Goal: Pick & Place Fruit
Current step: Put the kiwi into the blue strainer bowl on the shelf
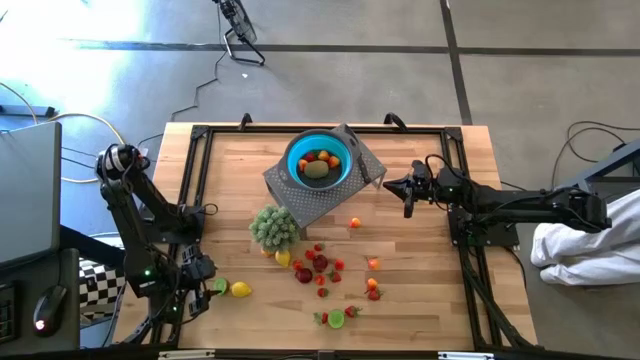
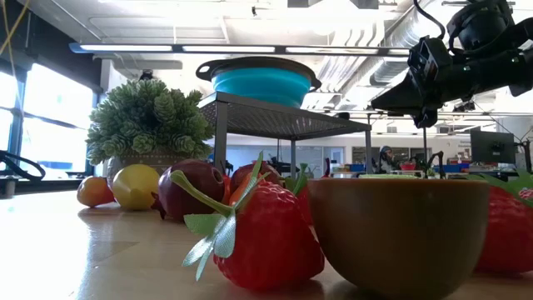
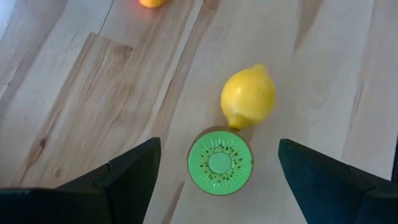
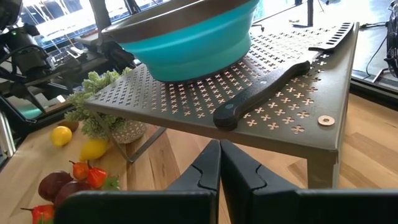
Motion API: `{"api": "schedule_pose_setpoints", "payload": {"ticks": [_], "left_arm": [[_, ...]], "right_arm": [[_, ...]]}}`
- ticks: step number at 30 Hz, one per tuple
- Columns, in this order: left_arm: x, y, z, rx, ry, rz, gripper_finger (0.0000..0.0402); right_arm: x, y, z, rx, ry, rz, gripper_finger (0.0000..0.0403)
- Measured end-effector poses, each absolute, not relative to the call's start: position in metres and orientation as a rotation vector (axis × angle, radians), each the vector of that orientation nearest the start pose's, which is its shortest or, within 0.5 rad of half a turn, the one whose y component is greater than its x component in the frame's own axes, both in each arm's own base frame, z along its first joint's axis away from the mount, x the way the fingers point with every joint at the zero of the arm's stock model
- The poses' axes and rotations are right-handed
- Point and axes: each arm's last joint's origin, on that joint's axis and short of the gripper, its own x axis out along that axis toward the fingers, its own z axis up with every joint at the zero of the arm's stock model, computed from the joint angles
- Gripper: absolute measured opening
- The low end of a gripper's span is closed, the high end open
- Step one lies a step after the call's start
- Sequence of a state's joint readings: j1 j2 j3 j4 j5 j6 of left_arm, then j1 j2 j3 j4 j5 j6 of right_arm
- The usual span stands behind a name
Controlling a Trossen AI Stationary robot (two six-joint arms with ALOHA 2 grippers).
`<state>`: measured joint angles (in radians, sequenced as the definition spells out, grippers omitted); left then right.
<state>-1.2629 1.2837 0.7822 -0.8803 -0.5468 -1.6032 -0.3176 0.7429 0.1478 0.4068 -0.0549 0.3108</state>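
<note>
The wooden counter [image 1: 420, 300] stands on a grey concrete floor [image 1: 520, 90] crossed by dark seams, with sunlight falling across the floor beyond the counter. A loose cable [image 1: 205, 85] trails there. Behind the counter, large windows [image 2: 33, 125] glow, and long strip lights [image 2: 250, 48] and ducts [image 2: 366, 58] run along the white ceiling.

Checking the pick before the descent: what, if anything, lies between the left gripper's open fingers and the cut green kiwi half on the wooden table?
Nothing visible. The left gripper, open, brackets the green kiwi half; bare wood on both sides. The yellow lemon touches its far edge.
</note>
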Motion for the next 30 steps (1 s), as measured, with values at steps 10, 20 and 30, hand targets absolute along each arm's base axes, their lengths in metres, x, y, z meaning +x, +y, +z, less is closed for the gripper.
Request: {"api": "schedule_pose_setpoints", "payload": {"ticks": [10,20,30], "left_arm": [[0.079,-0.199,0.188,-0.305,0.997,0.229,0.0319],[0.081,-0.205,0.18,-0.307,0.997,0.235,0.0319],[0.086,-0.203,0.18,-0.311,1.002,0.258,0.0319]], "right_arm": [[0.15,-0.048,0.176,0.343,0.145,-0.289,0.0002],[0.15,-0.048,0.176,0.343,0.145,-0.289,0.0002],[0.15,-0.048,0.176,0.341,0.145,-0.289,0.0002]]}}
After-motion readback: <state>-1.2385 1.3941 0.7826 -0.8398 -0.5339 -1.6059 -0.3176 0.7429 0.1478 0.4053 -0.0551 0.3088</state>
